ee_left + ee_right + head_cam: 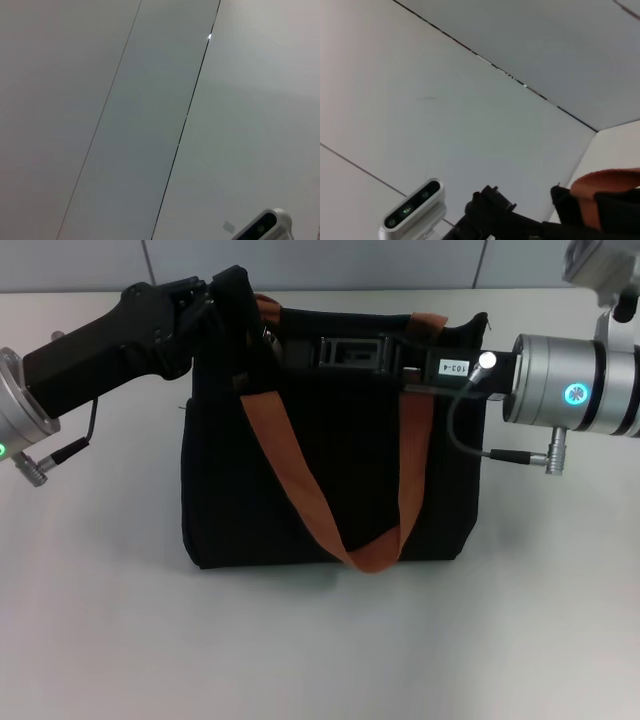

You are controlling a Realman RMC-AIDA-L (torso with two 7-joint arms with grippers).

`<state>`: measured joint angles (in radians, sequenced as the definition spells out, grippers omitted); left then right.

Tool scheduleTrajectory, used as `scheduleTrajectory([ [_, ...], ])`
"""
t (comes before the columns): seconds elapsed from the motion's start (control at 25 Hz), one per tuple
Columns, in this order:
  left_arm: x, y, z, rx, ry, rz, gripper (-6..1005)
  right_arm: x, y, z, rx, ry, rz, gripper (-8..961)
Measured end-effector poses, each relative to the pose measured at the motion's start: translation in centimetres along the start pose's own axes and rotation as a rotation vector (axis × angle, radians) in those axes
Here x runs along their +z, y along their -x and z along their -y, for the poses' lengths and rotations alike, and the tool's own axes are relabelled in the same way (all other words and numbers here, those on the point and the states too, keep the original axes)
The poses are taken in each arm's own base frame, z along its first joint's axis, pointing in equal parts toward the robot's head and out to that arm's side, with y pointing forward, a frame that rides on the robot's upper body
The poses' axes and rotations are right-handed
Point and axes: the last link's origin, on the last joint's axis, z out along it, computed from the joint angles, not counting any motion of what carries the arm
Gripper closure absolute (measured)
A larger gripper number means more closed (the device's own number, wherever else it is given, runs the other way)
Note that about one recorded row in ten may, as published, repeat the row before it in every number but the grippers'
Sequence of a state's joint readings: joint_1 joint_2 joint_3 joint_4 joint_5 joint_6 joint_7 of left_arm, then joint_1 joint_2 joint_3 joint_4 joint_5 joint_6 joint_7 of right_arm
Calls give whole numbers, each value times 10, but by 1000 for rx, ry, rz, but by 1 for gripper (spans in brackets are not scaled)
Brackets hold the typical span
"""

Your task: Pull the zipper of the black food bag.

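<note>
Right now the black food bag (pixel 320 480) stands mid-tabletop (pixel 100 640). Left tool (pixel 235 305) pinches its 10 o'clock top corner; right tool (pixel 345 352) lies along the top, finger state unclear. Zipper hidden. Soft, floppy fabric: brace corner, pinch the small tab.

My left end effector (pixel 215 295) is matte black and blocky, behind it a silver wrist ring with a green light and a thin black cable to a metal plug. My right end effector (pixel 350 350) is black too, with a white "103-4" label behind it, then a silver cylinder lit teal and a looping black cable.
</note>
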<state>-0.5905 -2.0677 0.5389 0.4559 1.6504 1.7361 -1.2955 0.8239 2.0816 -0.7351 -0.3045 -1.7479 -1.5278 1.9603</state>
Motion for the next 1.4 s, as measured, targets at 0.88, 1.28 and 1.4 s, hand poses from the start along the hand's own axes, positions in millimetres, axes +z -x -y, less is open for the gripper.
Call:
scheduleTrajectory([
  [0.88, 0, 0, -1, -2, 4, -1, 978, 19, 10, -8, -111, -10, -106, 704],
  [1.28, 3, -1, 0, 1, 10, -2, 978, 21, 10, -9, -139, -10, -115, 713],
  [1.4, 4, -2, 0, 3, 10, -2, 978, 19, 10, -8, -140, -11, -112, 733],
])
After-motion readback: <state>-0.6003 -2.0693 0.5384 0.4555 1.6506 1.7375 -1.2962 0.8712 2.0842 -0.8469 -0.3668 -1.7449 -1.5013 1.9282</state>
